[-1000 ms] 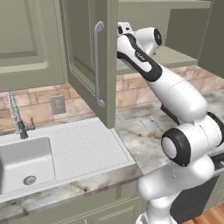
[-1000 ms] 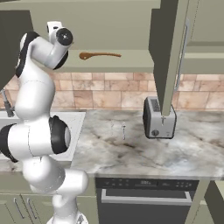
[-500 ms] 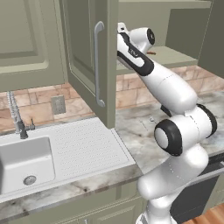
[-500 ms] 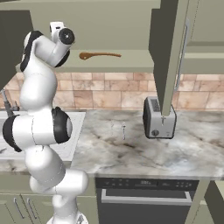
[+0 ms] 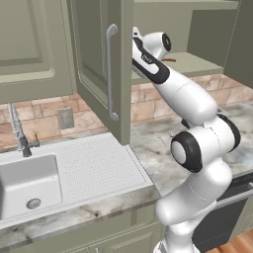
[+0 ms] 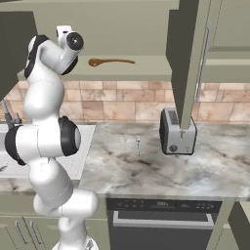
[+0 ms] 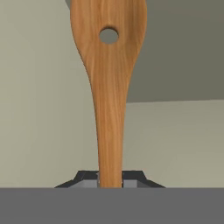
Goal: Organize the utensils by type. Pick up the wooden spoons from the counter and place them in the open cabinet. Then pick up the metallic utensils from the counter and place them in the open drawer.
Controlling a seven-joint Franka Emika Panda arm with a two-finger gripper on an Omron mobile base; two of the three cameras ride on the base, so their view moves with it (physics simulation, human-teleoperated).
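Observation:
My gripper (image 7: 109, 183) is shut on the thin handle of a wooden spoon (image 7: 109, 87). The spoon rises straight away from the fingers to a wide end with a round hole, inside the open cabinet. My raised arm reaches in behind the cabinet door (image 5: 94, 74), which hides the fingers in the left base view. The other wooden spoon (image 6: 111, 61) lies flat on the cabinet shelf (image 6: 146, 69), just right of my wrist. Its tip (image 5: 169, 60) shows past my arm. Two thin metallic utensils (image 6: 133, 143) lie side by side on the counter (image 6: 146, 171).
A silver toaster (image 6: 177, 132) stands on the counter below the hanging cabinet door (image 6: 188, 58). The sink (image 5: 24, 183), its tap (image 5: 20, 133) and the white ribbed drainboard (image 5: 94, 163) lie to the left. A dark appliance front (image 6: 161, 219) sits under the counter.
My elbow has risen a little and the wrist has edged slightly left at the cabinet opening. The spoon on the shelf has not moved, and the grip is unchanged.

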